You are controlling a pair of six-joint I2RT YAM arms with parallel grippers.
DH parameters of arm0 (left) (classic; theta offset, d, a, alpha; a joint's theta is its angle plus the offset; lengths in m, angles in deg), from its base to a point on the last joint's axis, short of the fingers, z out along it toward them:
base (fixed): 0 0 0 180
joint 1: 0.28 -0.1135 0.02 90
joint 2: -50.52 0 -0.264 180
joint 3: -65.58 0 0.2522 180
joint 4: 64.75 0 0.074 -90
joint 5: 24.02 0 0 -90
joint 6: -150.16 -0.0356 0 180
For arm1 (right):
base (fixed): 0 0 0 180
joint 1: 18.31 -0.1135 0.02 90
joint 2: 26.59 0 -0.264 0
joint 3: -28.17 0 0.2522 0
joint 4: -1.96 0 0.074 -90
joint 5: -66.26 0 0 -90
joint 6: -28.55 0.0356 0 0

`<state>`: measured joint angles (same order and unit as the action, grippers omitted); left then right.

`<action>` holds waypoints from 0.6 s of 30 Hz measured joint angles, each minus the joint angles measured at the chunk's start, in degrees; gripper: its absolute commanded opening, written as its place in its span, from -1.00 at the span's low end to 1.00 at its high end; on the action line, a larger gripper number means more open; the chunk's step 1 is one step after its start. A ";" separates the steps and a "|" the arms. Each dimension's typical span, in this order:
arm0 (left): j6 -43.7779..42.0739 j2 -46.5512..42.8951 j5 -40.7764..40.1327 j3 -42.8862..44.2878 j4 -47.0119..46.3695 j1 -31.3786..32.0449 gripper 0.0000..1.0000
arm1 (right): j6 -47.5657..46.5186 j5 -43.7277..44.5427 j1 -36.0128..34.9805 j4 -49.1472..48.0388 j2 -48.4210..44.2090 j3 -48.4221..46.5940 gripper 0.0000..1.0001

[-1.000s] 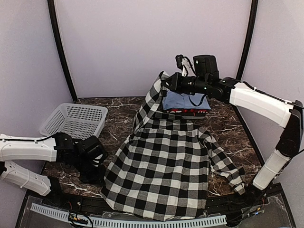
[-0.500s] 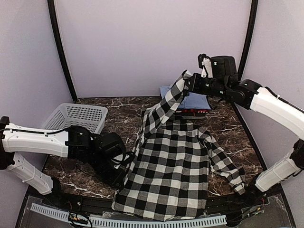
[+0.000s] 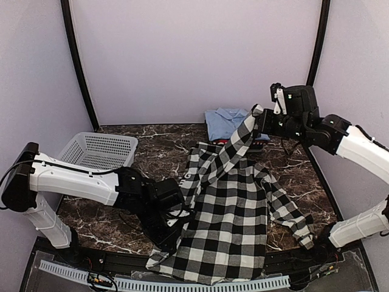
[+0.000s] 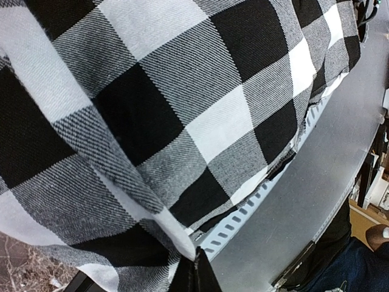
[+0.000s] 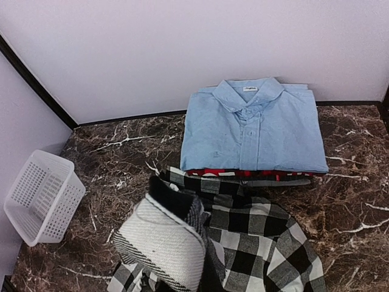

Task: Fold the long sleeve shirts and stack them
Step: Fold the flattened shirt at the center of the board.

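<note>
A checked shirt (image 3: 228,213) is spread on the table (image 3: 103,222), 1 sleeve held aloft in the right gripper's (image 3: 259,113) clamped jaws. Its left hem is pinched between the left gripper's (image 4: 198,269) closed jaws.

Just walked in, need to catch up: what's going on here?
Both arms are folding the checked shirt on the table. The right claw holds one sleeve raised near the back; the left claw grips the shirt's left edge, drawn in over its body. A folded light blue shirt lies on a red shirt at the back.
</note>
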<state>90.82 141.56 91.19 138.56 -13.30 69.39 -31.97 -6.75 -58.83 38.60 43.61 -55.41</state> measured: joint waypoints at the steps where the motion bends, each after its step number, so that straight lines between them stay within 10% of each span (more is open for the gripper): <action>1: -0.28 0.33 0.52 0.00 -0.33 0.00 -1.00 | 0.07 0.09 0.00 0.17 -0.37 0.39 -1.00; 18: -1.05 7.98 6.95 0.70 -8.39 0.68 -1.00 | 1.07 0.48 0.00 1.14 -0.92 4.24 -1.00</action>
<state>89.77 149.54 98.14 139.26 -21.69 70.06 -30.90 -6.27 -58.83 39.73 42.69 -51.17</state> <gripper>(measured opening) 0.004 0.027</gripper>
